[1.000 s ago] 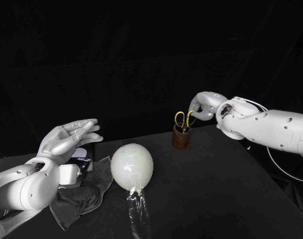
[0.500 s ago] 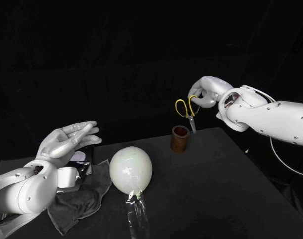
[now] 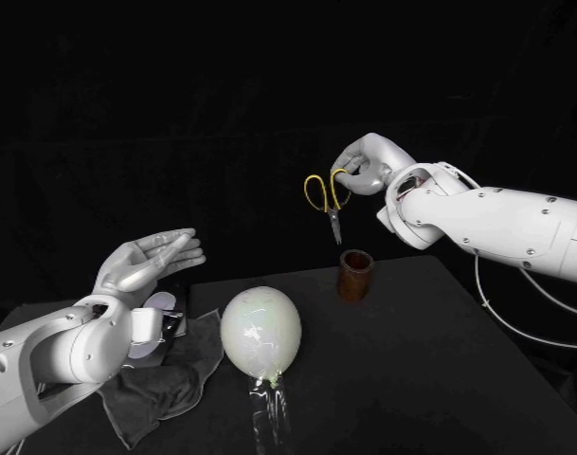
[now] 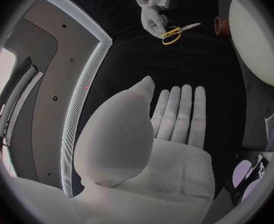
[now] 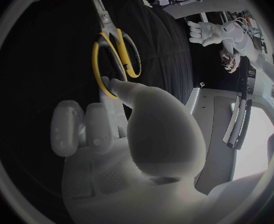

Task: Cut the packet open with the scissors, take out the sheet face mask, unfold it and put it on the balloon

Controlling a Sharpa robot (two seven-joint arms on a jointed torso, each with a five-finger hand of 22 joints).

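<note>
Left robot hand (image 3: 149,262): raised clear of the tabletop (image 3: 424,379), palm toward the robot, fingers straight and close together, thumb apart, grasping nothing. The left wrist view confirms a flat, released palm.

Below that forearm lies a pale flat item (image 3: 164,304), partly covered by the arm and too obscured to identify; any print on it cannot be read. A dark cloth (image 3: 163,387) lies crumpled on the tabletop just beside it, reaching up to the balloon.

Balloon (image 3: 261,332): pale, egg-shaped, resting on the tabletop near the centre, narrow end toward the robot. Crinkled clear film (image 3: 269,409) trails from that end, and its outline is hard to make out.

Brown cylinder (image 3: 355,277): upright on the tabletop behind and to the right of the balloon, apart from it.

Scissors (image 3: 332,214): in the air above the brown cylinder, well clear of it (yellow handles up, blades down and closed).

Right robot hand (image 3: 368,163): raised, fingers curled, grasping the scissors by the handles. The right wrist view shows the thumb through one yellow loop.
</note>
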